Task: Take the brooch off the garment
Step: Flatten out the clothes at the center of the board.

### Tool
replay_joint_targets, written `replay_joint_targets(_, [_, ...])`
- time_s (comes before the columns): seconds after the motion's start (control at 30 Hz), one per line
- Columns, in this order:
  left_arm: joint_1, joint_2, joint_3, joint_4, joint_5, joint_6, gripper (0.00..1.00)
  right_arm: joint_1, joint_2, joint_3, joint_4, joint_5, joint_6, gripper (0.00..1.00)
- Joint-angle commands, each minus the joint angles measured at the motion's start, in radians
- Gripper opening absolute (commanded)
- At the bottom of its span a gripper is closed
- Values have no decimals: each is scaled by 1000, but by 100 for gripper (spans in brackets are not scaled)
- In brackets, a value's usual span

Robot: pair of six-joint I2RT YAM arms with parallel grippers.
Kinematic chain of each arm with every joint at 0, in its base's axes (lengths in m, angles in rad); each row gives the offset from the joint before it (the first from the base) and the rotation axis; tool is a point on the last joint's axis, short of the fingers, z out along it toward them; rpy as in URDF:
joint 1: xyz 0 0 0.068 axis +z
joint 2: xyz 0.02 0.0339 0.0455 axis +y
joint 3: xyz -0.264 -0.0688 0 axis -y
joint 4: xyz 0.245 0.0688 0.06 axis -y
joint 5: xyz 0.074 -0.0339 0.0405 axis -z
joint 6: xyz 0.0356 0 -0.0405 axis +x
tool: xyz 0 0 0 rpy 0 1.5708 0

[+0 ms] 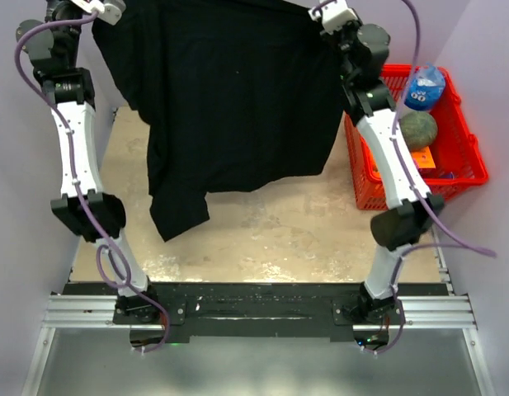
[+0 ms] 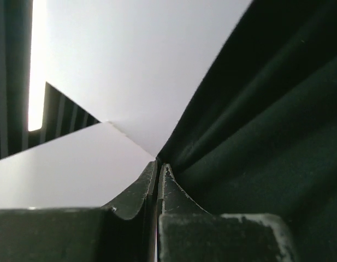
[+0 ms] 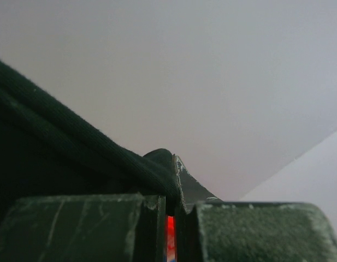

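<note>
The black garment [image 1: 229, 99] hangs spread between both arms, high above the table, its lower edge and one sleeve drooping toward the table's middle. My left gripper [image 1: 106, 10] is shut on the garment's upper left edge; the left wrist view shows the fabric [image 2: 266, 136] running from the closed fingers. My right gripper [image 1: 332, 15] is shut on the upper right edge, with black cloth [image 3: 75, 158] pinched between the fingers in the right wrist view. The brooch does not show in any view.
A red basket [image 1: 468, 169] stands at the right of the table, holding a plastic bottle [image 1: 425, 87], a round grey-green object [image 1: 418, 129] and an orange item. The beige tabletop [image 1: 279, 231] lies below the hanging shirt. Walls close in on both sides.
</note>
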Motion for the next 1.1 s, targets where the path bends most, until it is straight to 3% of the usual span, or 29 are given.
replay_joint_targets(0.0, [90, 136, 129, 93, 15, 106, 0, -18, 200, 258, 84, 195, -21, 0])
replay_joint_targets(0.17, [49, 141, 112, 187, 67, 108, 0, 5, 347, 459, 228, 267, -101, 0])
replay_joint_targets(0.33, [41, 65, 98, 175, 21, 8, 0, 4, 188, 275, 301, 250, -74, 0])
replay_joint_targets(0.47, [74, -164, -180, 199, 12, -86, 0, 1, 20, 46, 341, 204, -83, 0])
replay_joint_targets(0.53, [85, -297, -294, 119, 79, -91, 0, -1, -77, -115, 348, 170, -103, 0])
replay_joint_targets(0.7, [85, -581, -820, -55, 322, -1, 0, 5, -192, -469, 321, 140, -112, 0])
replay_joint_targets(0.77, [85, -693, -994, -188, 423, 51, 0, 16, -235, -574, 259, 127, -89, 0])
replay_joint_targets(0.9, [78, -839, -1195, -525, 587, 172, 0, 38, -321, -954, 218, 118, -81, 0])
replay_joint_targets(0.93, [70, -877, -1218, -740, 612, 242, 0, 45, -338, -1006, 187, 117, -84, 0])
replay_joint_targets(1.0, [56, -912, -1287, -965, 649, 492, 0, 79, -392, -1127, 152, 117, -90, 0])
replay_joint_targets(1.03, [56, -946, -1311, -1200, 647, 599, 0, 91, -416, -1158, 105, 118, -89, 0])
replay_joint_targets(1.07, [56, -965, -1362, -1305, 621, 793, 0, 119, -459, -1185, 74, 112, -87, 0])
